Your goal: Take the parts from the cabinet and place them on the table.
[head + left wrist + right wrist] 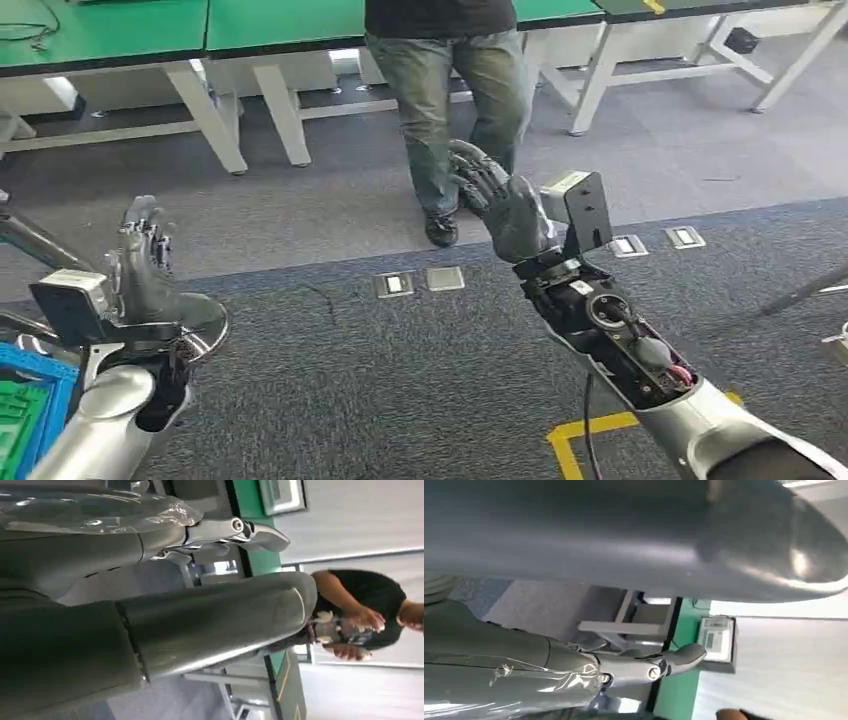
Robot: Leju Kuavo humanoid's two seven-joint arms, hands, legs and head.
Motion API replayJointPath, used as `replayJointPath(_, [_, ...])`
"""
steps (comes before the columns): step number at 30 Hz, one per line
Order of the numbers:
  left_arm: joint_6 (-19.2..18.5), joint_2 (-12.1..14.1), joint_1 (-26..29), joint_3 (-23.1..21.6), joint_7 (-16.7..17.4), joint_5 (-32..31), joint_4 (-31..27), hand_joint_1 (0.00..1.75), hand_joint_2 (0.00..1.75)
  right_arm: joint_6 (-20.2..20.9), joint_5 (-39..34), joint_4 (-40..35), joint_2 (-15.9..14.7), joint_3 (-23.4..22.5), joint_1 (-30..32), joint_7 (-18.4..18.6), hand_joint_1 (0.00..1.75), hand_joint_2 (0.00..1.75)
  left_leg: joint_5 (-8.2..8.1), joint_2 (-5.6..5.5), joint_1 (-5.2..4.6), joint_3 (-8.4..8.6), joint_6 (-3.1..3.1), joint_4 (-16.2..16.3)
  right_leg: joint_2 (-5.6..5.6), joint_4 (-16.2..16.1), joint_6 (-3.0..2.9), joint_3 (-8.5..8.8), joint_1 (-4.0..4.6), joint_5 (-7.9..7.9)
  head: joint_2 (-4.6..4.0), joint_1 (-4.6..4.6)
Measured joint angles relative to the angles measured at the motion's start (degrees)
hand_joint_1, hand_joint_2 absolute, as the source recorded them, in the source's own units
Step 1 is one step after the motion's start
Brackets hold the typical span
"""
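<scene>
Both the grey left hand (145,262) and grey right hand (497,202) are raised, fingers spread, holding nothing; no parts are visible, but the edge of the blue shelf with green bins is. The person in jeans (455,90) stands near, so a swinging arm could strike them.

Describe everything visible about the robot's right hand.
The right hand is dark grey with black fingers, on a silver arm whose forearm cover is open, showing wiring. It is raised above the grey carpet, pointing up, fingers slightly curled and apart, holding nothing. A camera block sits at its wrist. It touches nothing; a person's legs stand just beyond it.
</scene>
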Motion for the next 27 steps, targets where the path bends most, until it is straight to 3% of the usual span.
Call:
replayJointPath(1, [0.00, 0.00, -0.08, 0.00, -0.05, 0.00, 0.00, 0.00, 0.00, 0.00, 0.00, 0.00, 0.00, 0.00, -0.05, -0.04, 0.00, 0.00, 0.93, 2.42, 0.06, 2.26, -0.23, -5.00, -0.58, 0.64, 0.59, 0.03, 0.01, -0.50, 0.00, -0.38])
replayJointPath(2, [-0.04, 0.00, -0.08, 0.00, -0.11, 0.00, 0.04, 0.00, 0.00, 0.09, 0.00, 0.00, 0.00, 0.00, -0.11, -0.11, 0.00, 0.00, 0.39, 3.76, -0.45, 2.20, 0.28, -4.23, -0.73, 0.70, 0.90, -0.10, 0.29, -0.68, 0.00, -0.70])
replayJointPath(3, [-0.11, -0.02, -0.15, 0.00, -0.15, 0.00, 0.04, 0.00, 0.00, 0.11, 0.00, 0.00, 0.00, -0.04, -0.16, -0.17, 0.00, 0.00, 0.61, 2.67, -0.38, 2.07, 1.23, -4.44, -1.40, 1.13, 1.39, -0.04, 0.65, -1.20, 0.00, -0.62])
replayJointPath(4, [-0.09, -0.04, -0.11, 0.00, -0.15, 0.02, 0.04, 0.00, 0.00, 0.15, 0.00, 0.00, 0.00, -0.07, -0.23, -0.24, 0.00, 0.00, 0.34, 2.08, -0.50, 1.96, 1.71, -4.21, -1.83, 1.01, 1.63, 0.37, 0.62, -1.34, 0.00, -0.05])
replayJointPath(6, [-0.11, 0.02, -0.19, 0.00, -0.26, 0.00, 0.04, 0.00, 0.00, 0.24, 0.00, 0.11, 0.02, 0.07, -0.30, -0.31, 0.00, 0.00, 0.23, 0.55, -0.48, 1.98, 2.50, -4.10, -3.25, 0.91, 2.23, 0.99, 0.30, -1.76, 0.00, 0.15])
replayJointPath(7, [-0.13, -0.09, -0.16, 0.00, -0.29, 0.00, 0.04, 0.00, 0.00, 0.24, 0.02, 0.15, 0.00, -0.02, -0.46, -0.35, 0.00, 0.00, 0.27, -0.13, -0.18, 2.37, 2.94, -4.25, -1.27, 1.49, 2.67, 0.41, -0.26, -2.64, 0.00, 0.50])
replayJointPath(8, [-0.13, -0.07, -0.31, 0.00, -0.40, 0.00, 0.04, 0.00, 0.00, 0.24, 0.02, 0.15, 0.00, -0.04, -0.44, -0.41, 0.00, 0.00, 0.20, -0.51, -0.22, 2.47, 3.30, -4.27, 1.55, 3.10, 2.59, 0.09, -0.33, -3.89, 0.00, 0.92])
replayJointPath(9, [-0.15, -0.13, -0.40, 0.02, -0.42, 0.00, 0.04, 0.00, 0.00, 0.24, 0.09, 0.15, 0.00, -0.13, -0.52, -0.55, 0.00, 0.00, 0.16, -1.32, -0.27, 2.65, 3.55, -4.26, 3.86, 8.25, 2.46, -2.09, -0.16, -6.54, 0.00, 1.18])
replayJointPath(11, [-0.26, -0.37, -0.30, 0.00, -0.41, 0.00, 0.04, 0.00, 0.00, 0.31, 0.09, 0.20, 0.00, -0.13, -0.37, -0.52, 0.00, 0.00, 0.09, -2.89, -0.61, 2.70, 3.90, -4.23, 4.88, 19.74, 2.27, -7.86, 0.17, -10.96, 0.00, 2.25])
replayJointPath(12, [-0.24, -0.37, -0.23, 0.00, -0.41, 0.00, 0.04, 0.00, 0.00, 0.33, 0.09, 0.28, 0.00, -0.15, -0.29, -0.52, 0.00, 0.00, 0.08, -3.78, -0.78, 2.73, 3.92, -4.22, 4.89, 22.88, 2.06, -9.83, 0.31, -11.43, 0.00, 2.49])
replayJointPath(13, [-0.24, -0.35, -0.23, 0.00, -0.39, 0.00, 0.07, 0.00, 0.00, 0.33, 0.09, 0.46, 0.00, -0.17, -0.29, -0.52, 0.00, 0.00, 0.08, -4.70, -0.91, 2.79, 3.92, -4.21, 4.91, 22.99, 1.73, -10.49, 0.46, -10.37, 0.00, 2.51])
replayJointPath(14, [-0.24, -0.35, -0.25, 0.00, -0.39, 0.00, 0.09, 0.00, 0.00, 0.35, 0.09, 0.57, 0.00, -0.20, -0.32, -0.55, 0.00, 0.00, 0.08, -5.43, -0.98, 2.88, 3.92, -4.20, 4.95, 20.94, 1.40, -9.93, 0.53, -8.57, 0.00, 2.62])
replayJointPath(16, [-0.24, -0.37, -0.33, 0.00, -0.42, 0.00, 0.09, 0.00, 0.00, 0.42, 0.11, 0.61, 0.00, -0.22, -0.42, -0.57, 0.00, 0.00, 0.06, -7.34, -1.02, 3.21, 3.90, -4.19, 6.26, 9.27, 0.47, -5.31, 0.69, -1.73, 0.00, 2.84])
replayJointPath(17, [-0.24, -0.39, -0.33, 0.00, -0.39, 0.00, 0.09, 0.00, 0.00, 0.44, 0.11, 0.61, 0.00, -0.24, -0.55, -0.59, 0.00, 0.00, 0.04, -7.91, -0.82, 3.15, 3.84, -4.22, 9.37, 4.49, 0.12, -3.66, 0.66, 0.05, 0.00, 2.95])
replayJointPath(18, [-0.24, -0.39, -0.43, 0.00, -0.39, 0.00, 0.09, 0.00, 0.00, 0.46, 0.13, 0.66, 0.00, -0.26, -0.54, -0.59, 0.00, 0.00, 0.17, -8.49, -1.15, 2.72, 3.50, -4.04, 12.18, 3.46, -0.15, -2.93, 0.16, -0.32, 0.00, 2.40])
replayJointPath(19, [-0.24, -0.42, -0.42, 0.00, -0.37, 0.00, 0.11, 0.00, 0.00, 0.59, 0.20, 0.66, 0.00, -0.26, -0.65, -0.66, 0.00, 0.00, 0.41, -9.28, -0.48, 2.25, 3.11, -4.02, 11.41, 2.46, -0.06, -2.13, 0.54, -0.62, 0.00, 2.47])
replayJointPath(21, [-0.24, -0.37, -0.34, 0.00, -0.37, -0.04, 0.13, 0.00, 0.00, 0.81, 0.28, 0.70, 0.02, -0.22, -0.73, -0.66, 0.00, 0.00, 0.95, -10.86, -0.12, 1.89, 2.29, -4.51, 10.08, 2.56, -0.09, -2.09, 0.84, -0.66, 0.00, 3.08])
replayJointPath(22, [-0.24, -0.31, -0.44, 0.00, -0.37, -0.04, 0.13, 0.00, 0.00, 0.87, 0.37, 0.68, 0.02, -0.20, -0.80, -0.70, 0.00, 0.00, 1.13, -11.88, -0.62, 1.83, 1.77, -4.58, 9.03, 1.80, -0.39, -1.67, 0.25, -0.36, 0.00, 2.86])
replayJointPath(23, [-0.22, -0.26, -0.37, 0.00, -0.37, -0.04, 0.13, 0.00, 0.00, 0.96, 0.39, 0.70, 0.00, -0.20, -0.99, -0.68, 0.00, 0.00, 0.20, -8.99, -0.76, 1.56, 1.83, -3.53, 7.95, 1.31, -0.55, -1.25, 0.21, -0.08, 0.00, 2.68])
replayJointPath(24, [-0.22, -0.24, -0.68, 0.00, -0.37, -0.09, 0.13, 0.00, 0.00, 0.92, 0.39, 0.74, 0.02, -0.26, -1.00, -0.77, 0.00, 0.00, -1.72, -5.54, -1.06, 0.22, 1.67, -0.72, 7.24, 1.17, -0.97, -1.23, 0.16, 0.02, 0.00, 1.76])
replayJointPath(25, [-0.22, -0.22, -0.88, 0.00, -0.37, -0.11, 0.15, 0.00, 0.00, 0.98, 0.42, 0.76, 0.02, -0.24, -1.09, -0.76, 0.00, 0.00, -4.06, -3.42, -0.93, -2.06, 1.47, 3.88, 6.31, 1.17, -1.07, -1.29, 0.39, 0.03, 0.00, 1.22])
replayJointPath(27, [-0.22, -0.22, -0.75, 0.00, -0.37, -0.09, 0.17, 0.00, 0.00, 1.01, 0.44, 0.96, 0.00, -0.20, -0.95, -0.72, 0.00, 0.00, -7.46, -2.09, -0.73, -6.55, 1.15, 12.89, 4.40, 1.22, -1.19, -1.40, 0.53, -0.05, 0.00, 0.96])
